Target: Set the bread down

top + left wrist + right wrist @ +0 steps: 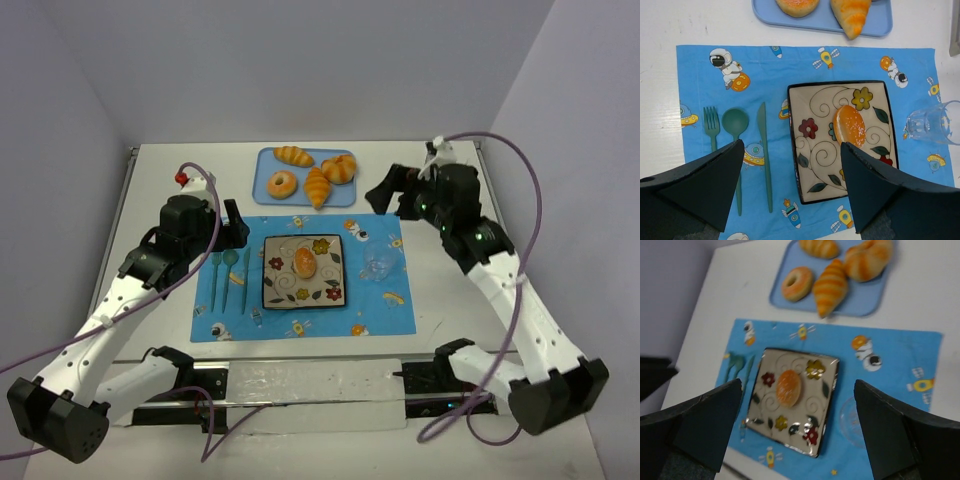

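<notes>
- Under the square, dark-rimmed ceramic plate with painted flowers (805, 185) lies the white surface (170, 170), carrying everything.
- Between plate and surface, a blue cloth placemat printed with astronauts (705, 90) marks out one place setting.
- Beyond the plate's far edge, a light-blue plastic tray (822, 20) holds the spare pastries, kept off the setting.
- Left of the plate, the left tool (790, 190) hovers with fingers spread, holding nothing. To the plate's far right, the right tool (800, 430) is likewise spread and empty. Neither touches the plate, so the placing looks done.
- Just right of the plate stands a clear drinking glass (932, 122), set where a drink belongs.
- Left of the plate lie a teal plastic fork (711, 127), spoon (735, 122) and knife (763, 145), side by side as for a meal.
- On the plate, near its middle, rests the small golden-orange bread (849, 125), clear of both tools.
</notes>
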Motion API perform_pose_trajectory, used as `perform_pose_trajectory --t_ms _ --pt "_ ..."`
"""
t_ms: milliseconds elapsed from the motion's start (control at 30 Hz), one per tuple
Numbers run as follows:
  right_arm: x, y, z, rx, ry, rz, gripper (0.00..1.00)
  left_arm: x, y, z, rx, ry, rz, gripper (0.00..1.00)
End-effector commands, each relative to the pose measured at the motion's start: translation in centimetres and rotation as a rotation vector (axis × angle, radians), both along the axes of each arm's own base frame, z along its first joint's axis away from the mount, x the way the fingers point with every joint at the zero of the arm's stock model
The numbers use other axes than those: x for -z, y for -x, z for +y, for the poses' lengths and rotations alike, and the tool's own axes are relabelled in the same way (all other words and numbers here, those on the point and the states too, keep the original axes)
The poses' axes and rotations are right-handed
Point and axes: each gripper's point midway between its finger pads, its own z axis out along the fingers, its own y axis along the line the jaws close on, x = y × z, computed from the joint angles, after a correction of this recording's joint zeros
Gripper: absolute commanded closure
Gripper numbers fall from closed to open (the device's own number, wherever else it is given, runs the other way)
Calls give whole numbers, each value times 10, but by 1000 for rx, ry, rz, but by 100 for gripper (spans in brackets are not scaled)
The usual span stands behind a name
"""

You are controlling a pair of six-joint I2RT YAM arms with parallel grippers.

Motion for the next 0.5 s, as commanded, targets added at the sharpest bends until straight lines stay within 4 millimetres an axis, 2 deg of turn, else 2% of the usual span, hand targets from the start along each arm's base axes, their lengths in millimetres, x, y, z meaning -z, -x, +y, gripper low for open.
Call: perform_pose_trajectory --t_ms 0,67,100,133,200,467 --pt "-29 35 25 -121 -66 -150 0 -8 -6 2 -19 7 -34 12" --pt "-19 45 24 -124 -56 -136 0 -8 -6 1 -16 7 -32 12" --pt "-23 53 22 -132 -63 -157 0 -6 -6 1 -16 4 -27 12" --pt "-16 55 20 -129 -55 -151 0 -6 -6 1 -14 5 -28 12" --pt "-17 60 16 -118 -54 -165 0 -6 -6 1 -15 2 -28 12" --pt "-17 59 13 -97 -49 -152 0 -3 -7 2 -23 -6 -21 12"
